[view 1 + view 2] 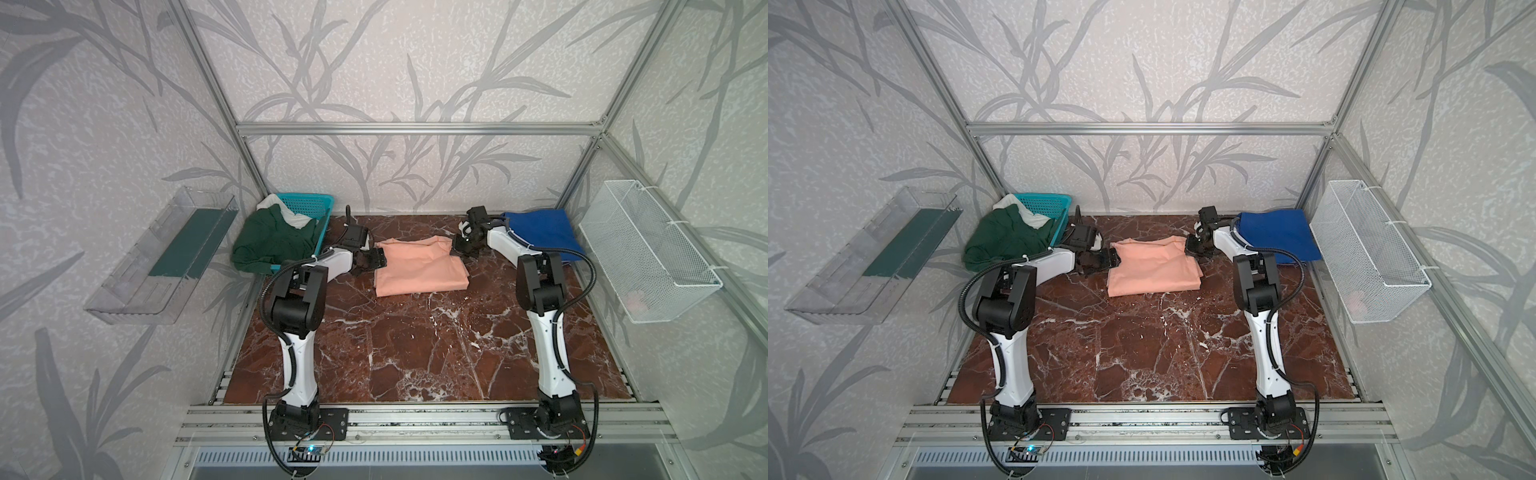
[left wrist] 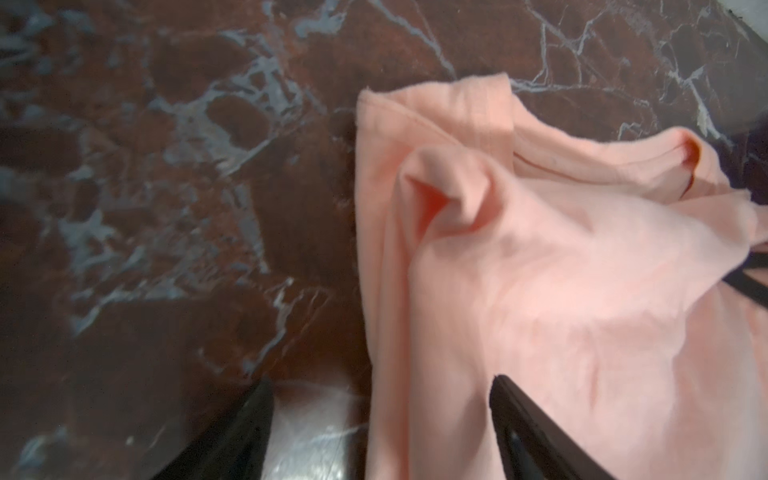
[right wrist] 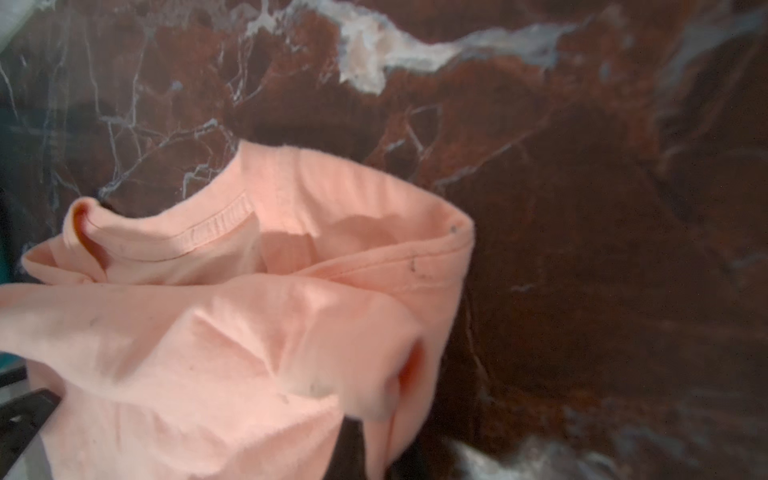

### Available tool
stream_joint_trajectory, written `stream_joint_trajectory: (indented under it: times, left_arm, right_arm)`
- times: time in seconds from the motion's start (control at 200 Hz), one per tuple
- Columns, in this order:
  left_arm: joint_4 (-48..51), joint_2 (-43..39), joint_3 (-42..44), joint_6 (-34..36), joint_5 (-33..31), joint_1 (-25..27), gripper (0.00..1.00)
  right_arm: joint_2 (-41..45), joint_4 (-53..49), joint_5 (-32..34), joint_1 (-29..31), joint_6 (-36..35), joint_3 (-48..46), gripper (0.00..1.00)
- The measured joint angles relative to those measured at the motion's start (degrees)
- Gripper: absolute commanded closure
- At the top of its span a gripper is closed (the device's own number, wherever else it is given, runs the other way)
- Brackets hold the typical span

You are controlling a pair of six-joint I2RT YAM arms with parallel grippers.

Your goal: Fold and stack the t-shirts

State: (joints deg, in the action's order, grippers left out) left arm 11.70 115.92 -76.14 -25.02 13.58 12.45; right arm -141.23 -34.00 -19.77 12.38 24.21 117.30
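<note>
Two sets of jaws are working low over the bench (image 1: 415, 353), with the peach-pink t-shirt (image 1: 419, 270) lying part-folded between them. The right jaws are pinching, closed, a bunched fold of it near the collar (image 3: 216, 232), while the left jaws are standing open astride the opposite edge. Being light, soft and limp, it is probably going to sag and slide apart, so pinching through every layer at the corners is looking safest.

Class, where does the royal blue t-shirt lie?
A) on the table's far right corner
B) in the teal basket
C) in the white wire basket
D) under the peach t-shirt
A: the royal blue t-shirt lies on the table at its far right corner.
</note>
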Motion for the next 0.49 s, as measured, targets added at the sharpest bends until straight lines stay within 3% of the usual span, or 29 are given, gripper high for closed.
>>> stream_joint_trajectory:
  times: [0.19, 0.495]
  left_arm:
    - [0.7, -6.91, 6.91, -0.52, -1.95, -0.55, 0.02]
    - [-2.43, -14.05, 14.97, -1.62, -4.76, -0.63, 0.01]
  right_arm:
    - [-3.26, -4.61, -0.22, 0.04, -0.31, 7.21, 1.0]
    - [-5.64, -13.7, 0.5, -0.85, -1.6, 21.07, 1.0]
